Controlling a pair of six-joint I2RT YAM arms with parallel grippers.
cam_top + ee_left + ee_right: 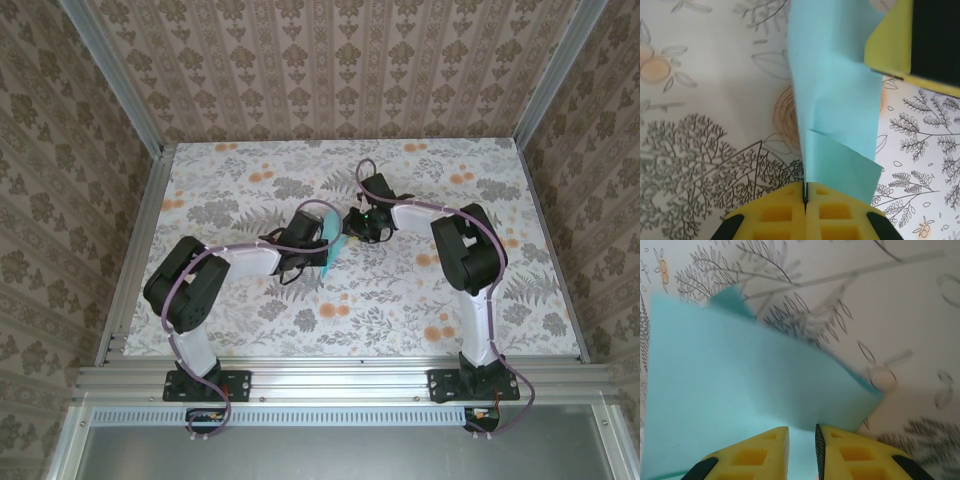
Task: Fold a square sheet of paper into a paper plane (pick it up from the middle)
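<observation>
The turquoise sheet of paper (333, 252) hangs over the middle of the worktop (250, 180), between the two hands, already creased with one flap lying over another layer. The left hand (805, 187) is pressed together on the near edge of the sheet, pinching it right at a fold line. The right hand (801, 432) stands with its jaws slightly apart around the opposite edge, paper showing in the gap, so it does not look clamped.

The sheet is likely very light and limp; it curls at the free corner and would probably sag or twist if held at one point only. It should also crumple easily under a hard squeeze. The safest hold seems to be along a crease, where doubled layers give some stiffness.
</observation>
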